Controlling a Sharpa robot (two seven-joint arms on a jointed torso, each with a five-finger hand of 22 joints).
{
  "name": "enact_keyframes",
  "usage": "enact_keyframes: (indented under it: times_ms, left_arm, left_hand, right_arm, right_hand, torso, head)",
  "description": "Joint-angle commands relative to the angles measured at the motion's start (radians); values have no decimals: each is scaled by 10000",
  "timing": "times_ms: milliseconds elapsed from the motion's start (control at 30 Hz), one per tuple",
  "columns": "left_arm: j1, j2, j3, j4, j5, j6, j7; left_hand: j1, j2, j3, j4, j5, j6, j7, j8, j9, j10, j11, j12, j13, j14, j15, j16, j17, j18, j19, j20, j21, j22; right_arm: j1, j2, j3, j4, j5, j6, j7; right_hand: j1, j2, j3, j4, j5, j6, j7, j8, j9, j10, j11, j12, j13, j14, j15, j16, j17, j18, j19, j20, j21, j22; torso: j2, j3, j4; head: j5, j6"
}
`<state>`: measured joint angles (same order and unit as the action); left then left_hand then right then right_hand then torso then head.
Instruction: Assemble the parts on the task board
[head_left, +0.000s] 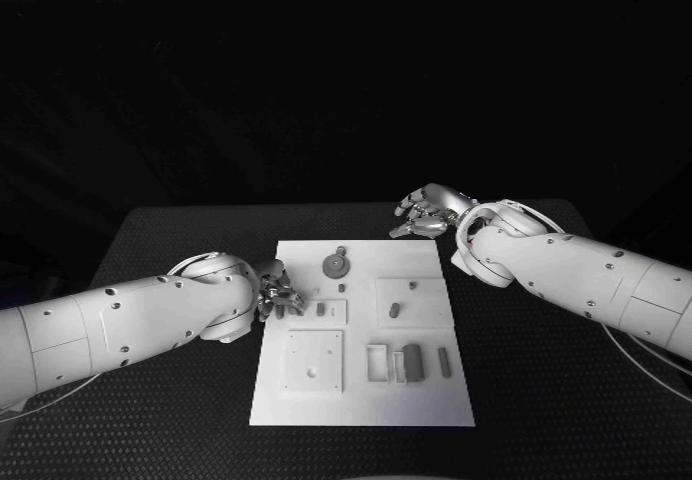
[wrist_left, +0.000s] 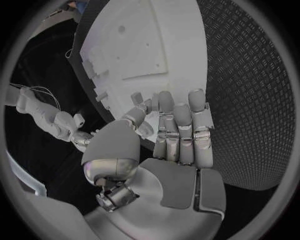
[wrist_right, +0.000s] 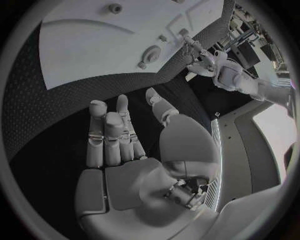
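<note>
Black table (head_left: 173, 400) seen, board (head_left: 361, 400) centred. Parts (head_left: 411, 362) laid at board's 5 o'clock: judged small, stiff, light; best pinched at long sides. Left hand (head_left: 277, 296) closed on a small part, right hand (head_left: 428, 212) released, empty.

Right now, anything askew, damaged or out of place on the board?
Nothing stands out. The task board lies flat and square on the table, parts on it, the left hand holding a small part, the right hand holding nothing.

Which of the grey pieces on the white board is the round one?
The gear at the board's far end, between the two hands. It is a round disc; the other grey pieces are straight little bars and blocks.
</note>
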<state>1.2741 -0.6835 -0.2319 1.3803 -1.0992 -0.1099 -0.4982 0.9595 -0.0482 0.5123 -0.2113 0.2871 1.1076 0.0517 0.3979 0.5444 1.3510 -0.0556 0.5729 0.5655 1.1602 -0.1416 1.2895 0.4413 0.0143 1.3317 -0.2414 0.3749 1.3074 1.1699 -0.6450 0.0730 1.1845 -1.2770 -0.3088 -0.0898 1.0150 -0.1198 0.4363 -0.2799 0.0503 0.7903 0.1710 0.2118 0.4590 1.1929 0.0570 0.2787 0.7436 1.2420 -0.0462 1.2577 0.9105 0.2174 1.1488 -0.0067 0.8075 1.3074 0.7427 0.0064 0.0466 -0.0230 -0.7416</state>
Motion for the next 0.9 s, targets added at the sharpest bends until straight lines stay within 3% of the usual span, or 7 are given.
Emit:
enact_keyframes:
  times_ms: [33, 267, 533, 900]
  left_arm:
    - [-9, -64, 1, 116, 82, -662, 134]
    - [-36, -194, -7, 321, 84, -1251, 117]
    - [-68, -273, -53, 541, 68, -1391, 97]
    - [-302, -161, -59, 507, -311, -1483, 5]
  left_hand:
    - [422, 283, 563, -512, 63, 95, -11, 30, 22, 70, -2, 41, 10, 113, -147, 67, 12, 76, 160, -64, 54, 225]
    - [417, 275, 574, -499, 75, 121, -21, 40, 27, 94, -14, 55, 17, 137, -159, 81, 21, 76, 185, -74, 76, 226]
    - [408, 257, 584, -480, 84, 157, -39, 54, 34, 132, -32, 76, 28, 178, -181, 101, 33, 78, 226, -92, 111, 226]
    - [389, 246, 584, -459, 83, 164, -42, 55, 35, 138, -36, 79, 30, 187, -187, 103, 36, 74, 236, -96, 122, 225]
  right_arm:
    - [-5, -12, 3, 13, 13, 86, 57]
    - [-7, -20, 3, 11, 15, 85, 58]
    - [-11, -32, 3, 7, 16, 96, 55]
    - [-17, -23, 3, 4, 16, 96, 58]
  right_hand:
    - [-93, -13, 8, 58, 20, -13, 66, -5, -10, 21, 66, -62, 10, -64, -19, -51, 16, 444, 17, -74, -44, 138]
    - [-98, -14, 10, 60, 20, -14, 66, -5, -11, 21, 66, -65, 12, -63, -19, -51, 17, 444, 17, -74, -44, 138]
    - [-101, -13, 14, 60, 21, -15, 66, -5, -13, 23, 65, -68, 15, -62, -19, -50, 18, 444, 18, -76, -45, 139]
    - [-105, -14, 19, 59, 20, -16, 65, -4, -14, 25, 65, -72, 19, -62, -20, -51, 18, 444, 18, -77, -45, 140]
  torso:
    - [-2, 7, 2]
    - [0, 8, -4]
    - [0, 4, 1]
    - [4, 6, -9]
  head:
    - [-7, -6]
    - [-3, -4]
    - [-4, -43]
    - [3, -48]
